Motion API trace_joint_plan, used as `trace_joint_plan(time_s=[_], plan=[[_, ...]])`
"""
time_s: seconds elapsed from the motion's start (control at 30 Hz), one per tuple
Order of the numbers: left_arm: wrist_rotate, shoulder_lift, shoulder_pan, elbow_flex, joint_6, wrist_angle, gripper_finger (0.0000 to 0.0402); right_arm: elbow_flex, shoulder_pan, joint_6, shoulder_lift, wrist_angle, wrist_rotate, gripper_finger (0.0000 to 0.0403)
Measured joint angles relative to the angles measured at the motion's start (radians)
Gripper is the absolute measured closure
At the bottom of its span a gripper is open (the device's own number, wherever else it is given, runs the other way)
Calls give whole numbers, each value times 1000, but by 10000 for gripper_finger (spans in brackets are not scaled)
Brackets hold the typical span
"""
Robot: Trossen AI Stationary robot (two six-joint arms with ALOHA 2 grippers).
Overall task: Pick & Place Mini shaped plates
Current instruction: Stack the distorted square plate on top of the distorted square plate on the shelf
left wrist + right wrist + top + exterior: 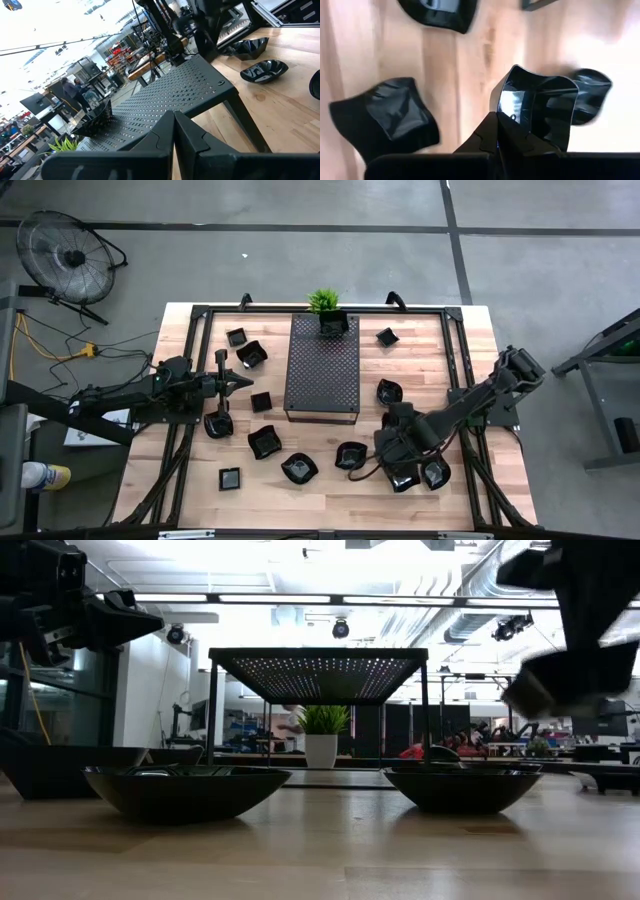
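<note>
Several small glossy black dishes lie scattered on the wooden table around the dark perforated tray, among them ones to the left of the tray, near the front and at the front right. My right gripper hangs over the front right group and is shut on a square black dish. My left gripper hovers left of the tray, shut and empty; its shut fingers also show in the left wrist view, pointing at the tray. My right gripper pinches the square dish by its rim wall at one side, between its two fingers. The fingers come from above, pointing down. The dish hangs tilted at the fingertips, clear of the table and of the dishes below it.
A small green plant stands at the tray's far end. The tray stands on legs above the table. Other dishes lie close under the right gripper. A dish lies just beside the left arm.
</note>
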Motion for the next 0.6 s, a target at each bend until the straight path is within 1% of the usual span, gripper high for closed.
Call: trace_joint_plan(time_s=[0.17,0.33,0.47,0.6], plan=[[0,0,0,0,0,0,400,129,0,-1,0,-156,68,403],[0,0,0,0,0,0,400,247,-18,-57,0,-250,128,403],[0,0,0,0,0,0,400,318,-54,-138,-1,-275,172,403],[0,0,0,0,0,0,400,365,-105,-238,-1,-273,194,403]])
